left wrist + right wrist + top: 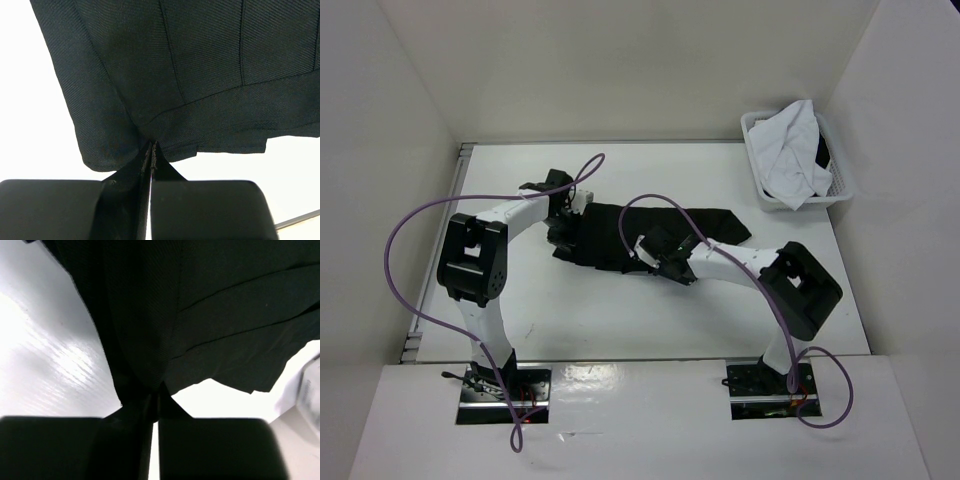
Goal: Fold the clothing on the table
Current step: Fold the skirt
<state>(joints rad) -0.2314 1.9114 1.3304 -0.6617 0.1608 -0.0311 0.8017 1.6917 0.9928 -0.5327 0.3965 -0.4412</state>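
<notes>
The clothing (650,232), a black pleated skirt, lies across the middle of the white table (620,310). My left gripper (563,222) is at its left end, shut on the hem. In the left wrist view the fingertips (151,149) pinch the skirt's (200,65) lower edge. My right gripper (648,252) is at the near edge of the skirt, shut on the fabric. In the right wrist view the skirt (200,305) bunches into the closed jaws of the right gripper (156,390).
A white plastic basket (839,182) holding a white garment with dark trim (794,150) stands at the far right corner. White walls enclose the table on three sides. Purple cables loop over both arms.
</notes>
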